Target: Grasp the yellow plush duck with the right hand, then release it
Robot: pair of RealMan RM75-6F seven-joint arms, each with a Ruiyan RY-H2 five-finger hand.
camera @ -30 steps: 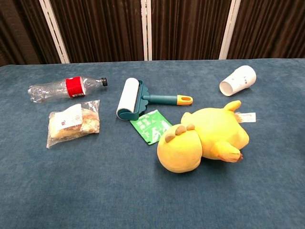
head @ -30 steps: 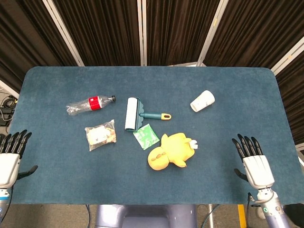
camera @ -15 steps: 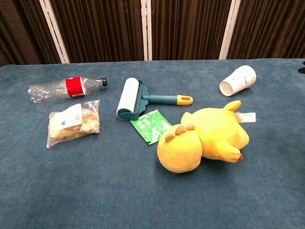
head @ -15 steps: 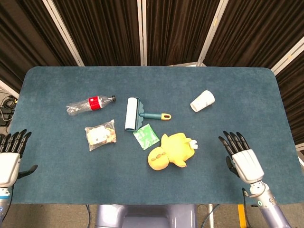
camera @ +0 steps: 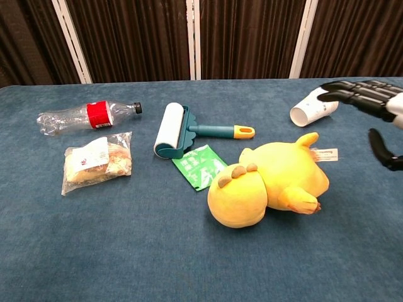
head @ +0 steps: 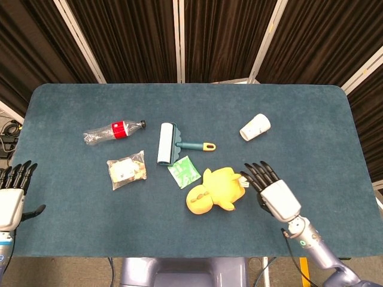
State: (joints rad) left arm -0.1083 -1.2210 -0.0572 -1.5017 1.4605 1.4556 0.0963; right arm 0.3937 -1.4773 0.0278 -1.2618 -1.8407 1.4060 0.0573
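The yellow plush duck (head: 214, 190) (camera: 271, 182) lies on its side on the blue table, near the front middle. My right hand (head: 270, 189) (camera: 371, 107) hovers just right of the duck with its fingers spread and nothing in it. Its fingertips (head: 250, 171) reach close to the duck's white tag. My left hand (head: 12, 194) rests open at the table's front left edge, far from the duck, and shows only in the head view.
A green packet (head: 184, 171) and a lint roller (head: 167, 143) lie just left of and behind the duck. A white paper cup (head: 255, 127) lies behind the right hand. A plastic bottle (head: 114, 131) and a bagged snack (head: 127, 170) lie at the left.
My right hand has moved left from the table's front right edge toward the duck and has entered the chest view. The duck and left hand have hardly moved.
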